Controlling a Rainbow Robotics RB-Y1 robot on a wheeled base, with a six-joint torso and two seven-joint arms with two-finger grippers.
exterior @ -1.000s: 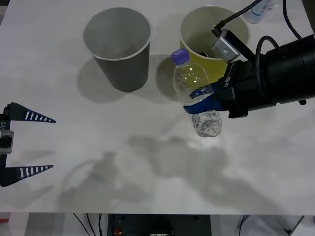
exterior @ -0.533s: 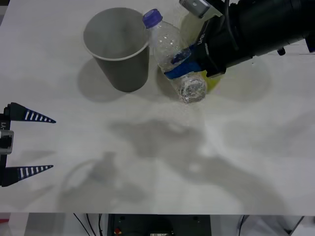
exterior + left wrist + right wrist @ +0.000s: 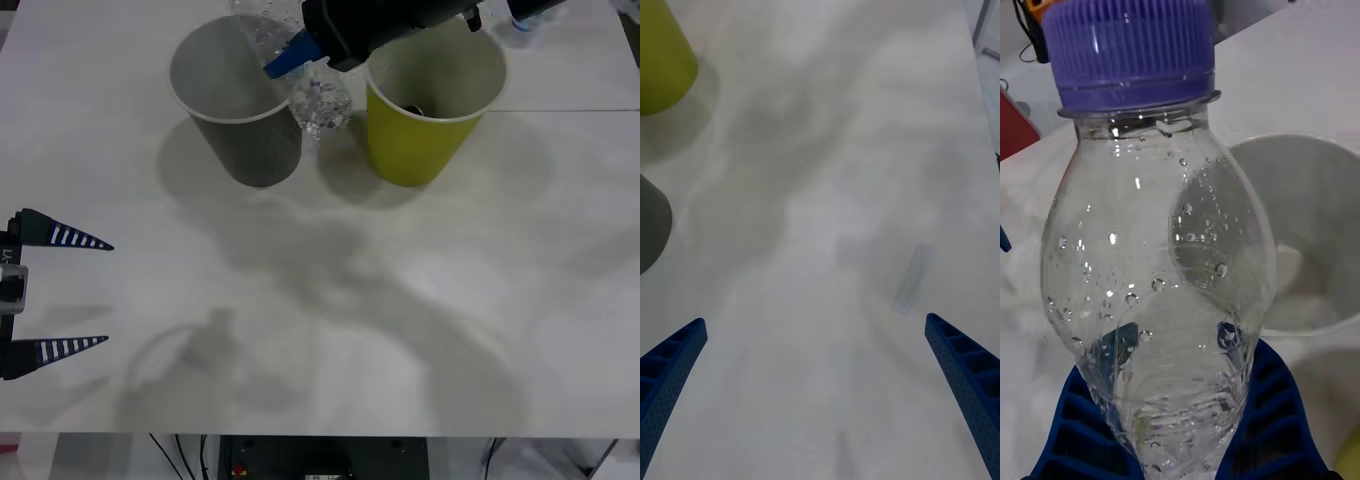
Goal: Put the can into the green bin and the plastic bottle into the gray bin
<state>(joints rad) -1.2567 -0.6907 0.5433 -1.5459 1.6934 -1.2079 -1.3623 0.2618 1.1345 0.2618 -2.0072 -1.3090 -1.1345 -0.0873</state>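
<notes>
right now my right end effector [image 3: 292, 55] is clamped on the plastic bottle [image 3: 315, 95], tilted over the gray bin [image 3: 240, 100] rim, green bin [image 3: 430, 100] just beside. left end effector [image 3: 60, 290] sits spread wide, well apart from the gray bin on the bench [image 3: 330, 320].

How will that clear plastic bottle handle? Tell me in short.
Likely light: the plastic bottle looks empty apart from droplets inside. Probably soft and crushable: its lower body looks crinkled where the right gripper clamps it. Its rounded body would probably roll if laid on the table.
</notes>
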